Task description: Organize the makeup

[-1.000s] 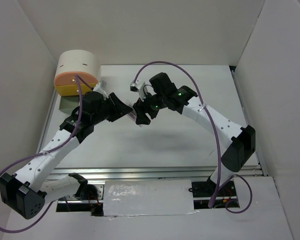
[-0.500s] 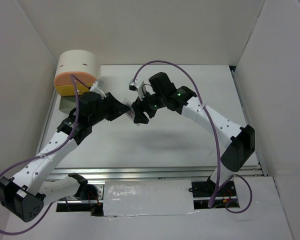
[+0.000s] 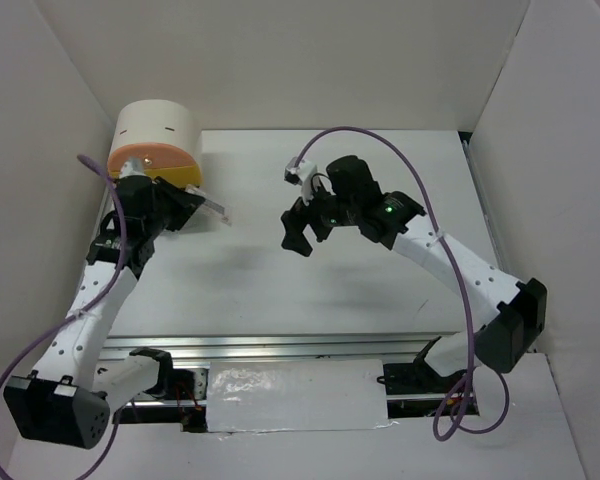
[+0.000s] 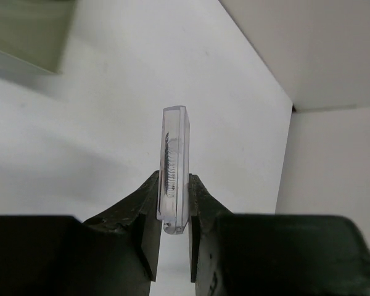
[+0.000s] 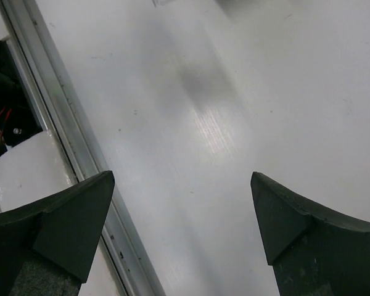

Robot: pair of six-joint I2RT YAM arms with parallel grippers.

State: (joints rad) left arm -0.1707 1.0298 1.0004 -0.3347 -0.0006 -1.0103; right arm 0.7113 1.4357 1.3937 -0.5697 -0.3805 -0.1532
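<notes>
You're clamping a clear case (image 4: pixel 174 142) in the left gripper (image 4: pixel 173 185) near the box (image 3: pixel 155 140) at 10 o'clock, with the right gripper (image 5: pixel 180 185) idling open and stowing pending.

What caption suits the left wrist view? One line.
Left gripper pinching a thin clear case edge-on above the white table.

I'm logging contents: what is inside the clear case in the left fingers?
A dark, finely ridged strip shows through the clear case, seen edge-on; what it is cannot be told. The left fingers hold its lower end.
</notes>
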